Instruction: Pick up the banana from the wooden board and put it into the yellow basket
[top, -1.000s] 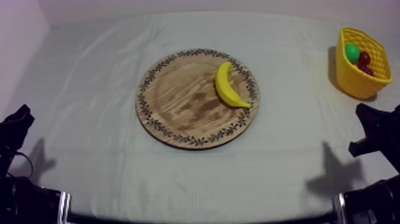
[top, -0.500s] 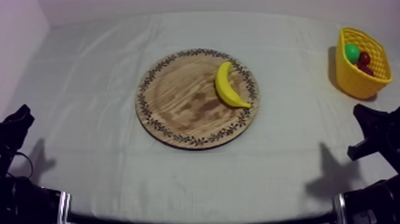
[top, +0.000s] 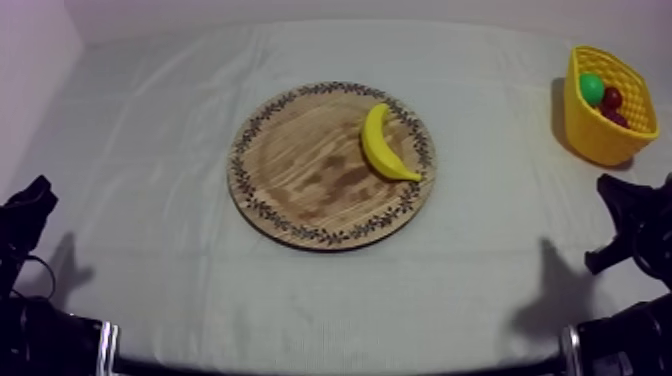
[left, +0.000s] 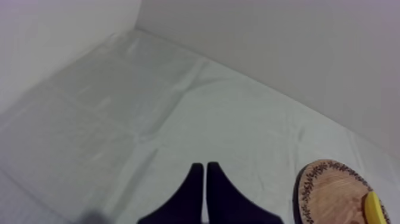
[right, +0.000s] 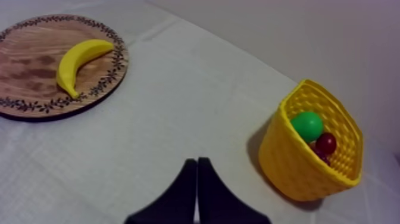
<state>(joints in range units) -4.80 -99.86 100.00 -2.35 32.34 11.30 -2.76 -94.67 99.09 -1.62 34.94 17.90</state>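
Top view: curved yellow toy banana (top: 383, 145) is lying on the right side of the round wooden board with a patterned rim (top: 300, 180). The yellow basket (top: 590, 132), way off right, holds a round green fruit (top: 591, 88) and a small red fruit (top: 611, 98).
Left wrist view: left gripper (left: 205, 168) is pinched together, empty, over the grey-white cloth (left: 119, 119).
Right wrist view: right gripper (right: 197, 162) is the same, near the basket.

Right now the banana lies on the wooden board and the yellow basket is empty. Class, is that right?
Not quite. The banana lies on the board, but the basket is not empty: the right wrist view shows a green fruit and small red fruit inside.
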